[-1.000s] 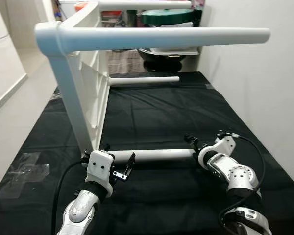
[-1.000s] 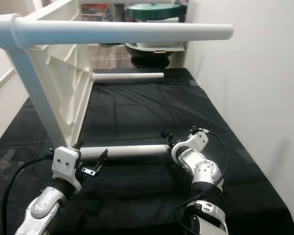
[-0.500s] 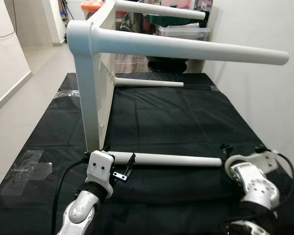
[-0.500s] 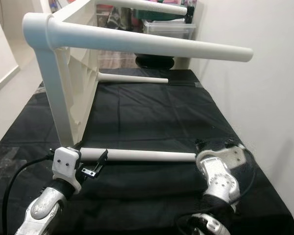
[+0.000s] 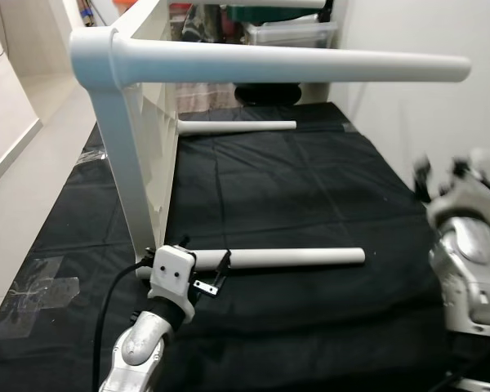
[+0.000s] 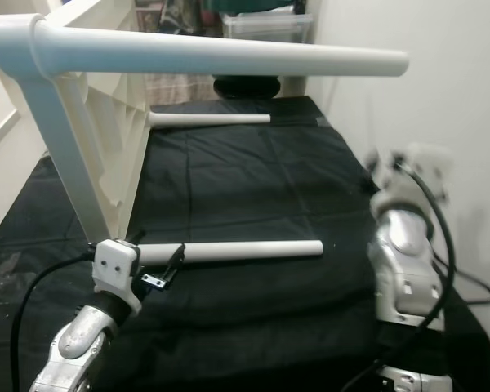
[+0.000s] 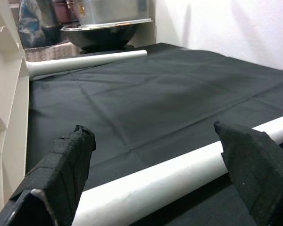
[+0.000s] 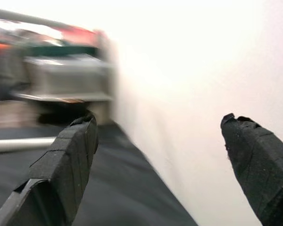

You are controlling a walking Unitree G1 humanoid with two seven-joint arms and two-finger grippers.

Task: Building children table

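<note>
A white children's table [image 5: 144, 155] lies on its side on the black cloth. One fitted leg [image 5: 294, 65] juts out high toward the right. Another leg [image 5: 237, 126] rests on the cloth farther back. A third white leg [image 5: 298, 258] lies along the cloth near me, its left end by the table's lower corner. My left gripper [image 5: 204, 255] is open, its fingers [image 7: 66, 165] spaced along that leg [image 7: 146, 181] near its left end. My right gripper [image 5: 439, 168] is open, raised at the right near the wall, blurred, with nothing between its fingers [image 8: 66, 155].
The black cloth [image 5: 310, 188] covers the work surface. A white wall [image 5: 441, 82] runs along its right side. A dark bowl and storage boxes [image 5: 286, 33] stand at the far end. Clear tape [image 5: 33, 286] sits at the cloth's left edge, with floor beyond.
My right gripper has come away from the near leg's right end and swung up to the right. The left gripper stays by the leg. The camera has shifted.
</note>
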